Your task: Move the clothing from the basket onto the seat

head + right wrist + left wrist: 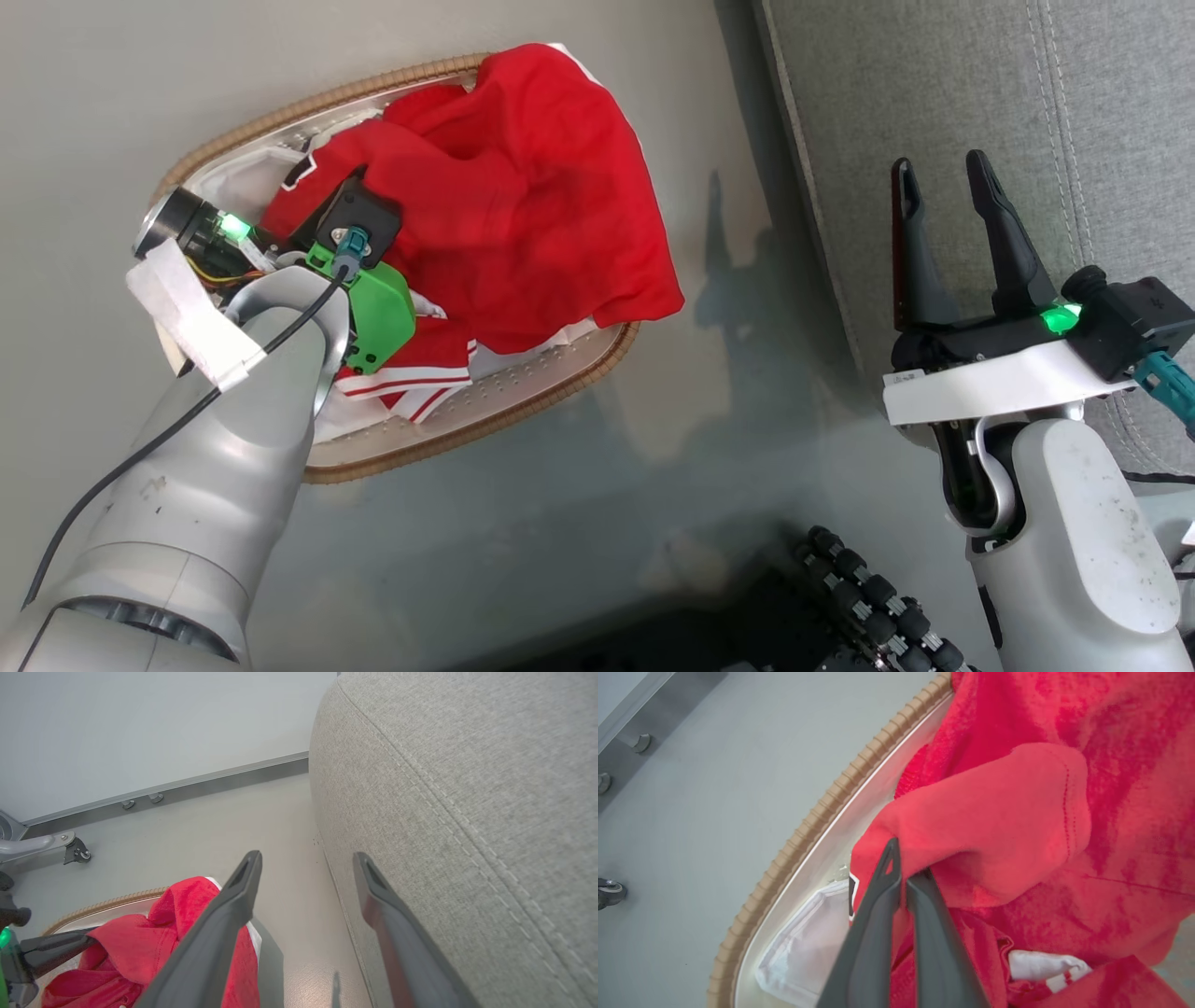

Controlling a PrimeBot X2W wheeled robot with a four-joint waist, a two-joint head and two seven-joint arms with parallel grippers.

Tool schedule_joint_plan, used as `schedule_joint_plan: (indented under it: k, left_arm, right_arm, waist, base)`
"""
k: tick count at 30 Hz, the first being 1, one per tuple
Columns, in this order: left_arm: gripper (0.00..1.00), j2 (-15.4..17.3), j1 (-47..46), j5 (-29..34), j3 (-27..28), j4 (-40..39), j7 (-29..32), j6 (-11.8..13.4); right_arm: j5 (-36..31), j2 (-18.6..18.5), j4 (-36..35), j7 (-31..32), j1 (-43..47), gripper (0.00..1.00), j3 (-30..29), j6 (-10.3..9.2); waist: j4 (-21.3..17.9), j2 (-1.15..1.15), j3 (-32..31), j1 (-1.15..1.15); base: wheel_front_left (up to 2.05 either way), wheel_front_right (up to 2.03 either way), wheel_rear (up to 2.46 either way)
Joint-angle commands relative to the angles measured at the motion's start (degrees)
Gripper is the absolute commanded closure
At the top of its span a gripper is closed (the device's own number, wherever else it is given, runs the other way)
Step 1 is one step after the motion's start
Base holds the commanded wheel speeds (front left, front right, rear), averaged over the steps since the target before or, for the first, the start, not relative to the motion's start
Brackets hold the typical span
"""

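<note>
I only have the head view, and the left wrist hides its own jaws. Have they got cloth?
Observer: Yes. In the left wrist view the left gripper has its jaws shut on a red fold of the clothing.
Operator: Any white liner caught too?
Observer: None at the tips; the white liner lies lower, by the basket rim.
Operator: Which garment?
Observer: The pinched fold has a plain stitched hem, no stripes.

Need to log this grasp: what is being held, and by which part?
The left gripper pinches a raised fold of the red clothing in the basket. The right gripper is open, empty.
</note>
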Motion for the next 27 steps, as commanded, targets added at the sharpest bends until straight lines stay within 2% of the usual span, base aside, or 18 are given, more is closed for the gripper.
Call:
schedule_joint_plan:
  k: [1, 7, 18, 27]
  left_arm:
    - [1.0, -0.18, 0.33, -0.41, 0.0, -0.23, -0.25, -0.33]
    - [1.0, -1.24, 3.33, -2.71, 0.22, -2.67, -0.57, -1.66]
    - [1.0, -1.39, 12.04, -7.8, 0.67, -17.53, -0.58, -4.25]
    - [1.0, 2.11, 13.82, -9.86, -1.5, -30.1, 0.51, -5.04]
  right_arm:
    - [-0.47, -0.18, 0.46, -0.1, -0.26, 0.0, -0.17, -0.02]
    - [-2.25, -0.18, 1.68, -0.1, 1.01, 0.0, -0.82, -0.01]
    - [-5.93, -0.21, 4.74, -0.09, 5.27, 0.0, -1.97, -0.02]
    - [-6.94, -0.22, 6.8, -0.09, 9.96, 0.0, -1.01, -0.02]
  waist:
    - [0.6, 0.0, -1.46, -0.01]
    - [2.49, 0.0, -6.41, -0.01]
    - [6.79, 0.0, -20.08, -0.01]
    - [8.12, 0.0, -31.56, -0.01]
  base:
    - [0.0, 0.0, 0.0]
    - [0.0, 0.0, 0.0]
    - [0.0, 0.0, 0.0]
    - [0.0, 0.0, 0.0]
